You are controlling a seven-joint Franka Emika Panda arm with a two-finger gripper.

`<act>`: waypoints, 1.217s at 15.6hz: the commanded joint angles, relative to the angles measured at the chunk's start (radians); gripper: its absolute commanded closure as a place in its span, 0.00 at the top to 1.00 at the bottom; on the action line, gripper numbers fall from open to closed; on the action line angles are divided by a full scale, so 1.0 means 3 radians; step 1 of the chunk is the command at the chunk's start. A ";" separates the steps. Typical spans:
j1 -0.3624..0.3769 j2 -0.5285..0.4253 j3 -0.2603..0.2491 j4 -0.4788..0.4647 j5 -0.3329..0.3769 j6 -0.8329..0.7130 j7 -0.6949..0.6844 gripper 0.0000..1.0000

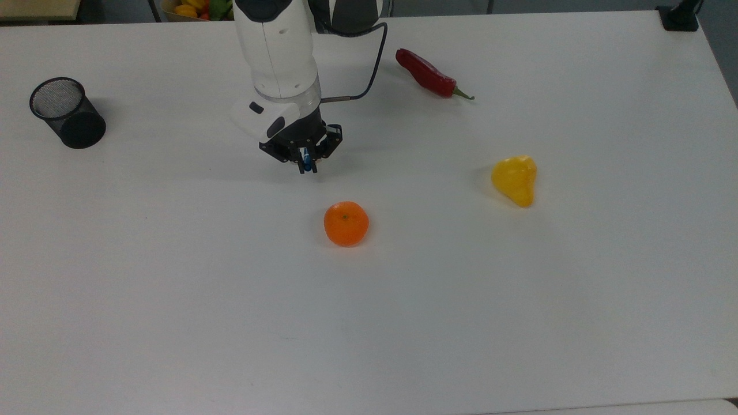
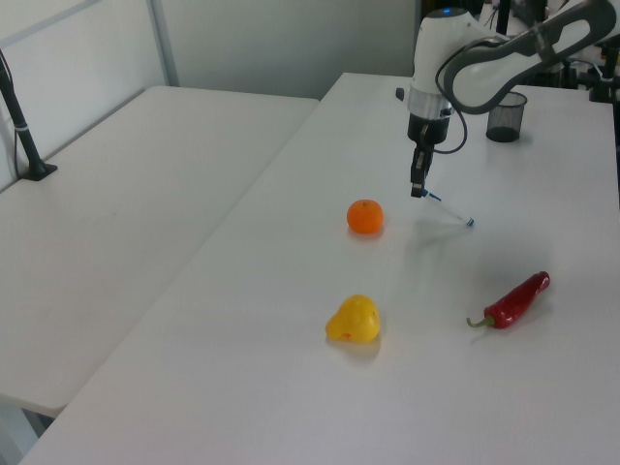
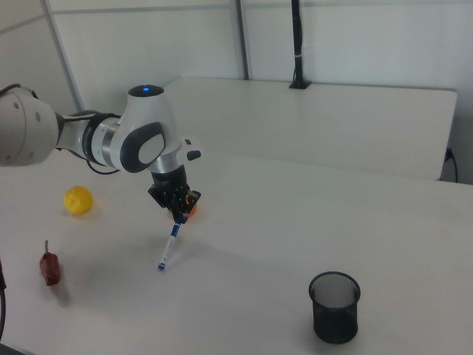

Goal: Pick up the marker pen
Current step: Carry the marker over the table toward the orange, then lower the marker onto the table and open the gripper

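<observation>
My gripper point(image 1: 305, 167) point(image 2: 418, 191) point(image 3: 178, 217) is shut on the blue-capped end of the marker pen point(image 2: 449, 210) point(image 3: 168, 247). Its white barrel slants down and away from the fingers, with the small blue tail low over the white table point(image 1: 173, 288). In the top view just a bit of blue of the marker pen point(image 1: 307, 159) shows between the fingers. The pen hangs a short way behind the orange point(image 1: 346, 223) point(image 2: 365, 216) in the top view.
A black mesh cup point(image 1: 66, 112) point(image 2: 506, 114) point(image 3: 334, 306) stands at the top view's far left. A red chilli point(image 1: 429, 74) point(image 2: 515, 300) point(image 3: 49, 267) lies toward the back, and a yellow pear-shaped fruit point(image 1: 515, 179) point(image 2: 354, 321) point(image 3: 77, 200) sits at the top view's right.
</observation>
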 commanded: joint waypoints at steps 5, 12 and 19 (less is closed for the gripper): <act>0.0056 0.0151 -0.0020 0.0000 0.0030 0.0230 -0.0045 0.51; 0.0045 -0.0073 -0.0020 0.0015 0.0030 0.0052 -0.0009 1.00; -0.0057 -0.0911 -0.0071 0.0158 0.0051 -0.1149 0.0011 1.00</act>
